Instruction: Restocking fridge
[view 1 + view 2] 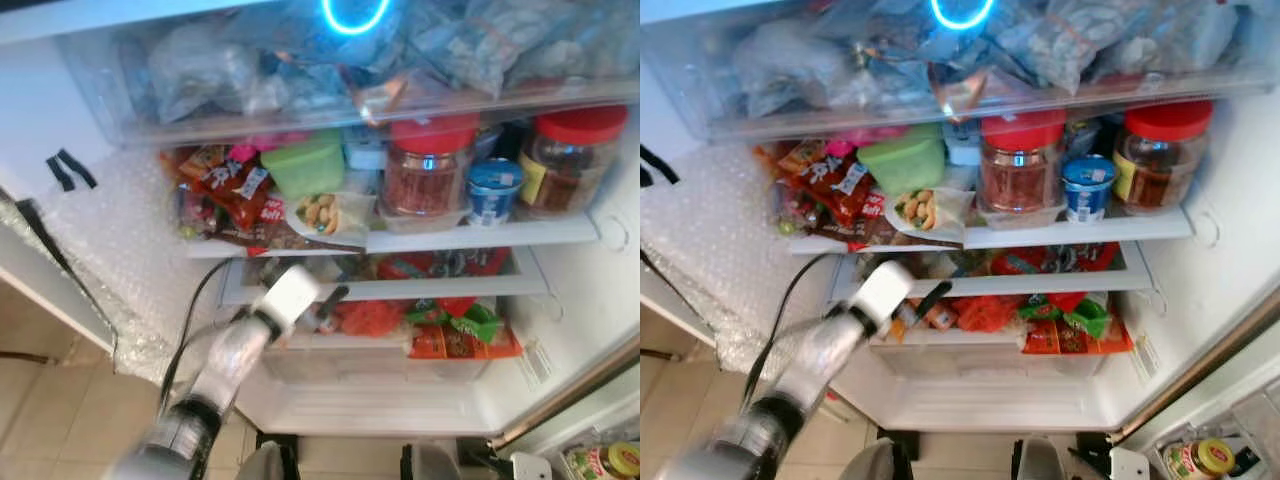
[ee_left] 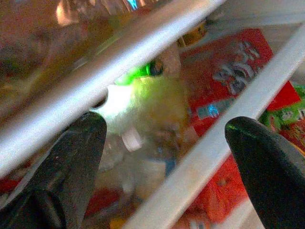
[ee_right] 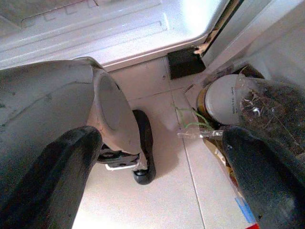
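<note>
Centrally in the left eye view, left gripper [image 1: 335,295] reaching into open fridge [image 1: 400,410] at lower shelf [image 1: 400,288], red-lidded jars [image 1: 428,165] upper right, left wrist view, fingers [image 2: 71,162] spread apart, holding nothing, red packets [image 2: 228,81] beyond, right wrist view, right gripper [image 3: 162,167] fingers apart, empty, above tiled floor [image 3: 162,200].

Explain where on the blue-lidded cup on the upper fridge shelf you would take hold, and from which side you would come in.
Grip the blue-lidded cup around its straight body just under the lid, coming in from the open front of the fridge. It stands upright at the shelf edge, with a red-lidded jar on each side and a drawer close above, so a top approach looks cramped. The fingers should probably slip into the gaps beside it.
</note>
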`<state>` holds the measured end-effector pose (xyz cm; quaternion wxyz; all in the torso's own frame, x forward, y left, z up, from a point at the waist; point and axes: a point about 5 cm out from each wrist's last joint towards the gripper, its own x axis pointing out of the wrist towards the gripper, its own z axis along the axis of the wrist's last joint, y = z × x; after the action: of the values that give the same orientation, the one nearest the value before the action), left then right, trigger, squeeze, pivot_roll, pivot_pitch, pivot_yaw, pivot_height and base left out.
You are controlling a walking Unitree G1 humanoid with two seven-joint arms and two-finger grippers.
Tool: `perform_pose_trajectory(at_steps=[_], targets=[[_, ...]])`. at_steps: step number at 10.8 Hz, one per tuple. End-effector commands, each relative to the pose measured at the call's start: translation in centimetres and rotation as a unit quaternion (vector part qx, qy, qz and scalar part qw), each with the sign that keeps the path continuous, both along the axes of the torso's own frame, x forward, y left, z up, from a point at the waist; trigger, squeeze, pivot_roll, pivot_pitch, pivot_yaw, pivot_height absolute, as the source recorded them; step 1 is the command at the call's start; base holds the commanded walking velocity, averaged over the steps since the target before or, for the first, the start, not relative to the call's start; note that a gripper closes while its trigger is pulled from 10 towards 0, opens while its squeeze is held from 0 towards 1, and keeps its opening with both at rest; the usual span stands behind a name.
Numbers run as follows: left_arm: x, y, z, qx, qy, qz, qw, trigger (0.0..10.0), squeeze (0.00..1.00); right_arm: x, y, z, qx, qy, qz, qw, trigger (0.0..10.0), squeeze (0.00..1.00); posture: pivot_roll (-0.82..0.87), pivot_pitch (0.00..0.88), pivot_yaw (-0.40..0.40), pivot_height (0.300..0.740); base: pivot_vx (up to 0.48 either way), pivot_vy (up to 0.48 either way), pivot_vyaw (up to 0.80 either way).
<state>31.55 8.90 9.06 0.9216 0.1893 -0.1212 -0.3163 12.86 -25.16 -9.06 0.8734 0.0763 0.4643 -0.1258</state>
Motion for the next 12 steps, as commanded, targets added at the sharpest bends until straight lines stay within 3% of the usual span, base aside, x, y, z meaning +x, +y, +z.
perform_pose_trajectory(at_steps=[1,3,5,6,8,9,10,11,12], targets=[[-0.3,1.3,0.1,-0.009,-0.002,0.012,1.0,10.0,0.0,-0.7,0.9,-0.5,0.013,0.014,0.0,1.0,10.0,0.0,-0.16,0.071,0.148,0.648,0.0,0.0,0.0],[-1.9,4.0,-1.8,-0.013,0.045,0.056,0.997,10.0,0.0,-0.5,0.9,-0.5,0.013,0.015,0.006,1.0,10.0,0.0,-0.15,0.07,0.147,0.648,0.0,0.0,0.0],[-2.7,5.3,-3.4,-0.044,0.112,0.092,0.988,10.0,0.0,-0.6,0.8,-0.4,0.012,0.015,0.008,1.0,10.0,0.0,-0.14,0.068,0.146,0.648,0.0,0.0,0.0],[-3.2,6.7,-6.1,-0.08,0.206,0.149,0.964,10.0,0.0,-0.6,0.8,-0.4,0.012,0.016,0.012,1.0,10.0,0.0,-0.14,0.07,0.139,0.648,0.0,0.0,0.0],[-3.9,8.0,-8.8,-0.117,0.296,0.228,0.92,10.0,0.0,-0.6,0.7,-0.4,0.011,0.018,0.016,1.0,10.0,0.0,-0.14,0.068,0.128,0.648,0.0,0.0,0.0],[-5.0,8.7,-10.9,-0.062,0.35,0.26,0.898,10.0,0.0,-0.6,0.6,-0.4,0.009,0.021,0.021,1.0,10.0,0.0,-0.15,0.068,0.118,0.648,0.0,0.0,0.0],[-5.5,9.0,-11.6,-0.072,0.376,0.281,0.88,10.0,0.0,-0.7,0.5,-0.4,0.008,0.021,0.022,1.0,10.0,0.0,-0.15,0.064,0.11,0.648,0.0,0.0,0.0],[-7.3,9.7,-13.5,-0.04,0.425,0.323,0.845,10.0,0.0,-0.8,0.3,-0.4,0.004,0.025,0.029,0.999,10.0,0.0,-0.14,0.058,0.099,0.648,0.0,0.0,0.0],[-8.7,10.2,-14.6,-0.024,0.446,0.352,0.822,10.0,0.0,-0.8,0.2,-0.4,0.0,0.029,0.036,0.999,10.0,0.0,-0.15,0.051,0.094,0.648,0.0,0.0,0.0]])
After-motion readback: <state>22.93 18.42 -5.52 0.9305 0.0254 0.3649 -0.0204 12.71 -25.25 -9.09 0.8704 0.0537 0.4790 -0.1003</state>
